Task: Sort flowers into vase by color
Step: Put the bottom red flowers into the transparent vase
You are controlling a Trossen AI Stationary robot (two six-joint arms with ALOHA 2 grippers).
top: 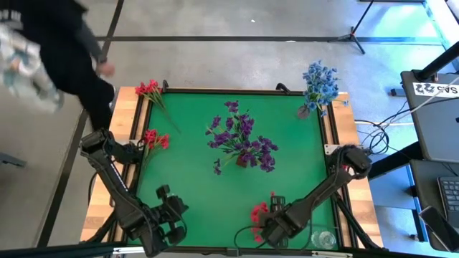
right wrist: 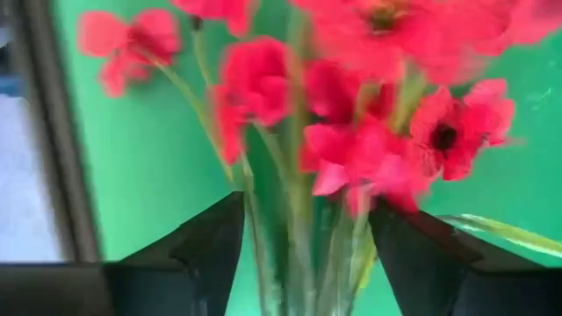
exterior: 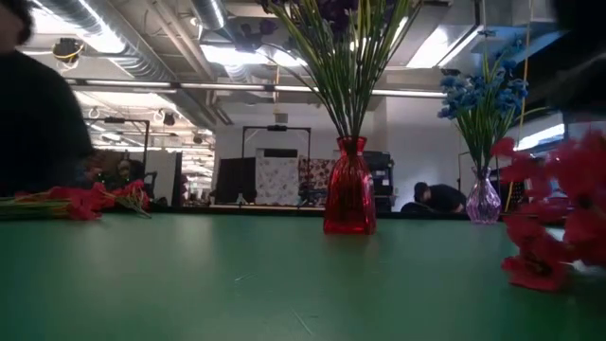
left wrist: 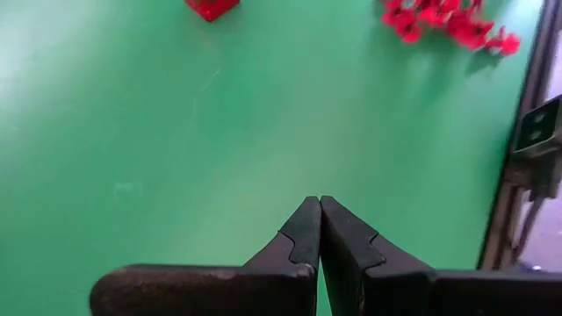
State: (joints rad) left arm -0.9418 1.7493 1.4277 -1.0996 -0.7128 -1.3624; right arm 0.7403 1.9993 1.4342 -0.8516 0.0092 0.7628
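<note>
A bunch of red flowers (top: 259, 211) sits at my right gripper (top: 270, 221) near the table's near edge; in the right wrist view my right gripper (right wrist: 303, 215) has its stems between its fingers. More red flowers (top: 154, 137) lie on the mat by the left edge, and another red sprig (top: 150, 89) lies at the far left corner. Purple flowers stand in a red vase (exterior: 348, 201) at the middle. Blue flowers (top: 320, 84) stand in a clear vase (exterior: 483, 201) at the far right. My left gripper (left wrist: 320, 211) is shut and touches nothing, over bare mat near the near left corner. My right gripper is closing on the bunch of red flowers by its green stems (right wrist: 294, 254), several stems not yet pinched between the two fingers (right wrist: 215, 241). The blossoms (right wrist: 369, 140) stick out beyond the fingertips. In the low view the lowest blossom (exterior: 535, 270) is down at the mat.
A clear glass vessel (top: 323, 239) stands at the near right corner beside the right arm. A person in dark clothes (top: 61, 50) stands past the far left corner, a hand (top: 106, 68) near the table. The green mat (top: 201, 186) lies inside a raised black rim.
</note>
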